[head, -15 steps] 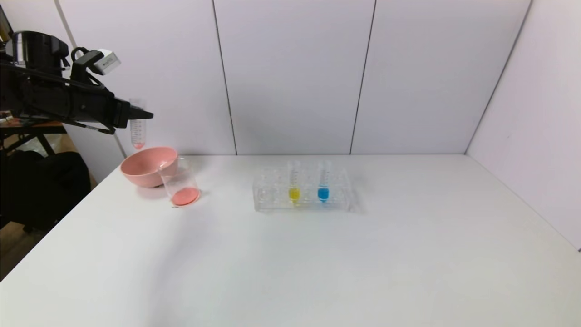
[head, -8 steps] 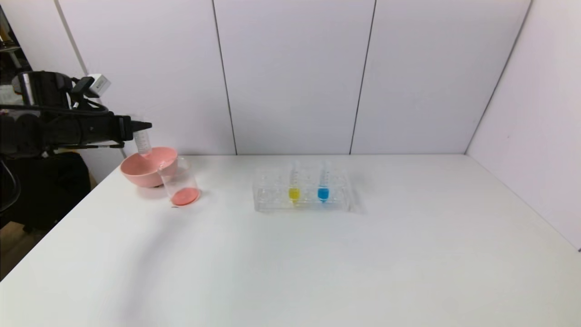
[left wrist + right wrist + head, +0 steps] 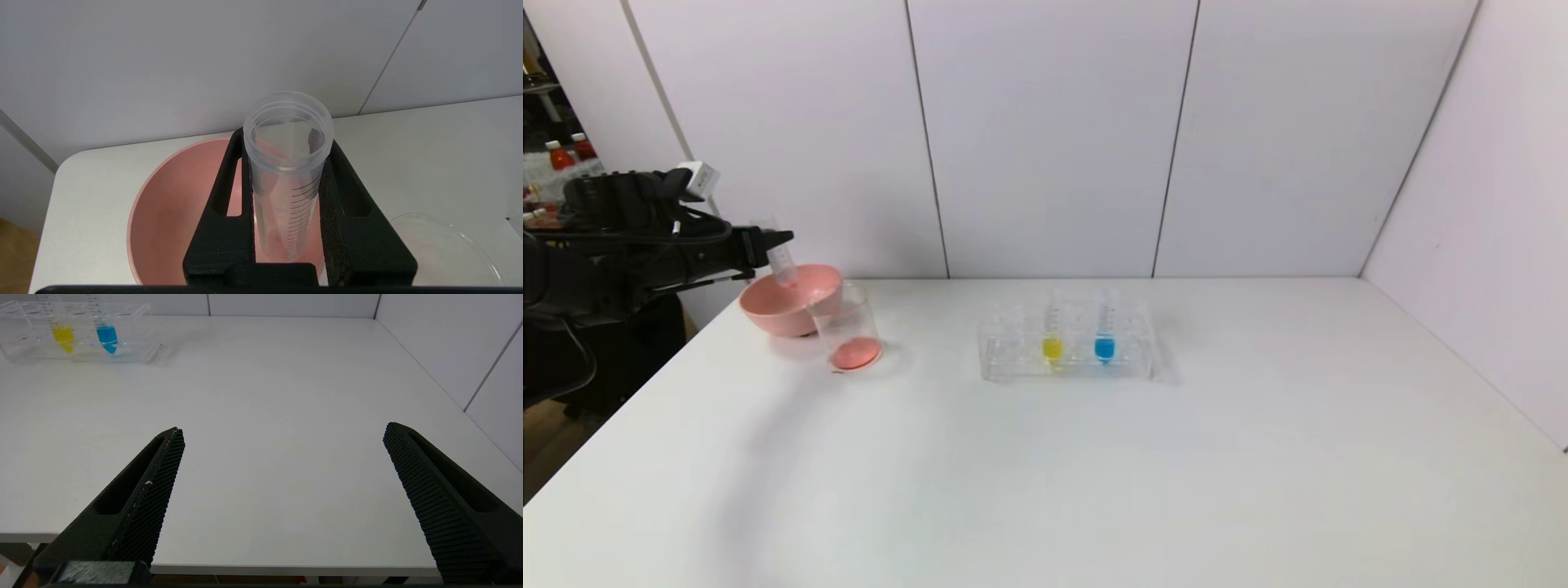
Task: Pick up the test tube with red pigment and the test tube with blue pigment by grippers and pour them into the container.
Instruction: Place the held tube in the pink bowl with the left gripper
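- White and matt, the tabletop [image 3: 1094,457] fills most of what we see; it looks flat and hard, with pale wall panels closing it in at the back and on the right, so we judge there is plenty of free room in the middle and little behind the bowl.
- The pink round bowl [image 3: 768,310] sits at the back left corner, and the container [image 3: 845,327], a clear glass beaker with a red layer at its bottom, stands touching or just beside it; glass like this we judge fragile and easy to tip.
- The clear tube rack [image 3: 1013,363] stands mid-table, well apart from the bowl, holding the tube with yellow liquid [image 3: 1052,347] and the test tube with blue pigment [image 3: 1103,346], both upright.
- The left claw [image 3: 286,163] is clamped on the test tube with red pigment [image 3: 286,192], which hangs mouth-up over the bowl and looks almost empty.
- We judge these tubes light, stiff, smooth plastic, likely slippery; the best hold is high on the barrel, just under the ribbed mouth.
- The right claw [image 3: 282,490] waits at the near table edge, its fingers wide apart and holding nothing.
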You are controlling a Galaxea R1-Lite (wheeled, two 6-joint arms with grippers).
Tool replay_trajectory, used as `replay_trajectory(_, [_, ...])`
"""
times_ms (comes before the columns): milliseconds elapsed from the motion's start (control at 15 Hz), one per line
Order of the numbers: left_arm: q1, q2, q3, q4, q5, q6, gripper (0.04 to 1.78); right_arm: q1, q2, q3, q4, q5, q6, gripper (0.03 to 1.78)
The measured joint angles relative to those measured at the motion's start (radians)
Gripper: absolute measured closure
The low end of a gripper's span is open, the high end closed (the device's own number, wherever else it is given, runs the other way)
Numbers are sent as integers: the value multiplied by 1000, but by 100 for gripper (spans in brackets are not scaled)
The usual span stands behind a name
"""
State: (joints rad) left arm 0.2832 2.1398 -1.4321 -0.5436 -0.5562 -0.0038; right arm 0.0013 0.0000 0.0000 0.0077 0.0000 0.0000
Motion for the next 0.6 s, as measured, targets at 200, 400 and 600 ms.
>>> replay_trajectory(200, [9, 34, -20, -1, 6, 2, 136, 0, 0, 0, 0, 0, 0, 4])
replay_trajectory(400, [11, 51, -34, 1, 6, 1, 136, 0, 0, 0, 0, 0, 0, 4])
replay_trajectory(600, [13, 67, -51, 5, 8, 0, 136, 0, 0, 0, 0, 0, 0, 4])
